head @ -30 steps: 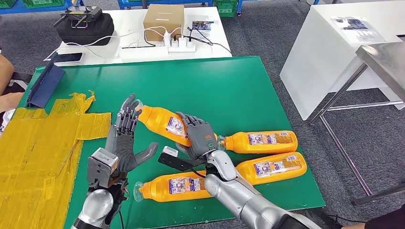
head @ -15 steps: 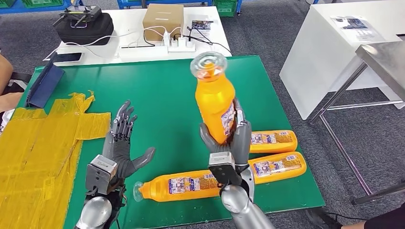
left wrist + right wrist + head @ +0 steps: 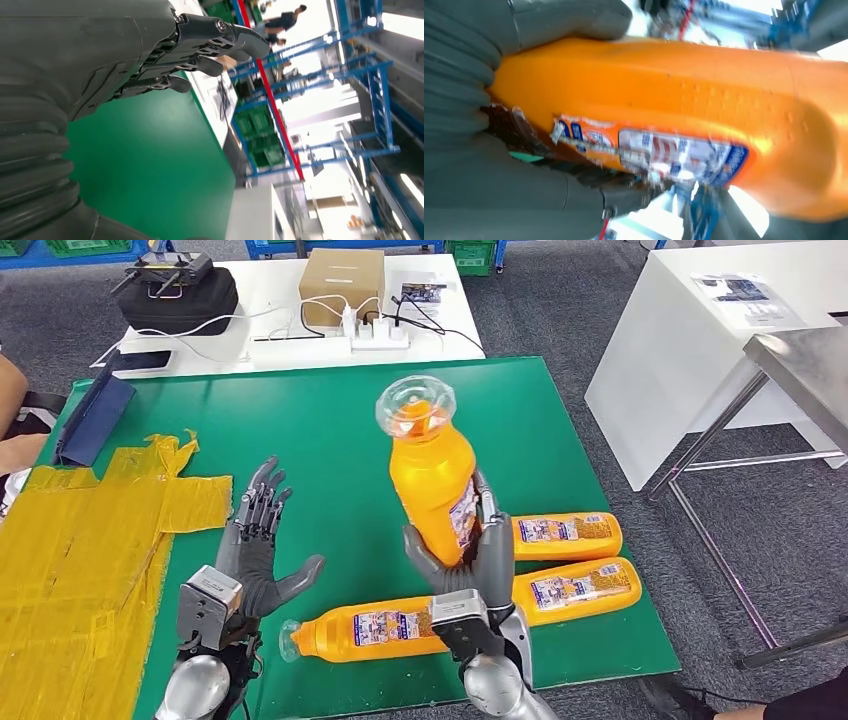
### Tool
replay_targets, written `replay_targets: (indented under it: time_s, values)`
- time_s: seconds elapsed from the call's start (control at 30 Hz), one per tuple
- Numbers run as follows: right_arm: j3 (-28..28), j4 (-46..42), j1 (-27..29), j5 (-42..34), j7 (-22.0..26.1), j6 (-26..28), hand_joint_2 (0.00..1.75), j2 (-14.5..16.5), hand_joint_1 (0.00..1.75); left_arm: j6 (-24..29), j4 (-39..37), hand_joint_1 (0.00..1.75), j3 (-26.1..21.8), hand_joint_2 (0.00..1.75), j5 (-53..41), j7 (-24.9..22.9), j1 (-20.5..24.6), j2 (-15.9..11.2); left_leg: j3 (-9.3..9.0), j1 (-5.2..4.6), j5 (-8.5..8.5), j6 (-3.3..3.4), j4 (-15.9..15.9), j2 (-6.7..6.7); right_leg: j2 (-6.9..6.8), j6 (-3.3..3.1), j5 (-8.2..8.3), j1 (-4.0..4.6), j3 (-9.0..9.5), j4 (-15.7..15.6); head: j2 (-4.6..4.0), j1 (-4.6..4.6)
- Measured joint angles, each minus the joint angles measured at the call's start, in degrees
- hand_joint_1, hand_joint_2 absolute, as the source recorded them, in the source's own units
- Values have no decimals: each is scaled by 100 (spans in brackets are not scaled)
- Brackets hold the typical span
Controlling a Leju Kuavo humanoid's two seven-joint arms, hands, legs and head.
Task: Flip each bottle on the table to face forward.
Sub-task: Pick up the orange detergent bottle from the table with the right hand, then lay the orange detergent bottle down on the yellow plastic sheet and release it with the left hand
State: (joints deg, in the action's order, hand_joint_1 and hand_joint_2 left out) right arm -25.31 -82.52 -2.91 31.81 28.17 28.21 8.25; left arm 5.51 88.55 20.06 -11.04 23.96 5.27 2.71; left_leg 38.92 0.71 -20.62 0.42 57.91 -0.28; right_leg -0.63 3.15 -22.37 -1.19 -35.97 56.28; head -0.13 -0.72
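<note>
An orange plastic bottle with a clear cap and a printed label [image 3: 432, 475] is held upright above the green table [image 3: 350, 430] by the right robot hand [image 3: 470, 558]. The lower part of the bottle is wrapped by the grey thumb and the darker fingers, and the cap is pointed up toward the head camera. In the right wrist view the same orange plastic bottle [image 3: 684, 110] is seen clamped between the thumb and the fingers of the right robot hand [image 3: 499, 125], with the label turned to the palm side.

Three other orange bottles are lying on their sides on the table: one near the front edge [image 3: 365, 630], just beside the right wrist, and two [image 3: 565, 536] [image 3: 580, 587] to the right of the raised bottle, side by side.

The left robot hand [image 3: 255, 545] is kept spread above the table, with nothing in it. Yellow crumpled tape sheets [image 3: 90, 540] are laid over the left part of the table.
</note>
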Motion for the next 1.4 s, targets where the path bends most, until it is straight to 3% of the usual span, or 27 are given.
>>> replay_targets:
  time_s: [0.17,0.87,0.9,0.93,1.0,1.03,1.07,1.4]
  values:
    - [-431,511,-166,648,-303,-473,175,-96,175,-383,75,0,1,175,228,19,-25,-19,1,1,1,-1,0,-3,-1,0,-1,1,0,1,0,-1]
    - [-951,1151,-393,838,-432,-960,175,-231,175,-895,290,0,4,175,377,211,-154,-85,1,1,0,-1,0,-3,-1,0,-2,1,-1,0,0,0]
    - [-962,1160,-396,841,-432,-961,175,-231,175,-895,290,12,4,175,379,212,-154,-85,1,1,0,-1,0,-3,0,0,-2,1,-1,0,0,0]
    - [-970,1169,-401,842,-432,-960,175,-231,175,-895,290,45,4,175,380,212,-154,-85,1,1,0,-1,0,-2,0,0,-2,0,-1,0,0,0]
    - [-978,1183,-412,844,-431,-960,175,-230,175,-900,290,132,4,175,381,213,-154,-85,1,1,0,-1,0,-3,0,0,-2,0,-1,0,0,0]
    - [-985,1189,-417,845,-431,-960,175,-230,175,-906,290,164,4,175,382,215,-154,-85,1,1,0,-1,0,-3,-1,0,-2,0,-1,0,0,0]
    - [-993,1195,-422,846,-432,-960,175,-230,175,-918,290,175,4,175,384,220,-154,-85,1,1,0,-1,0,-3,-1,0,-2,0,-1,0,0,0]
    - [-1164,1130,-466,1029,-453,-865,175,-230,175,-980,243,175,15,175,380,190,-143,-83,1,1,1,-1,0,-1,0,0,-1,1,-2,0,0,1]
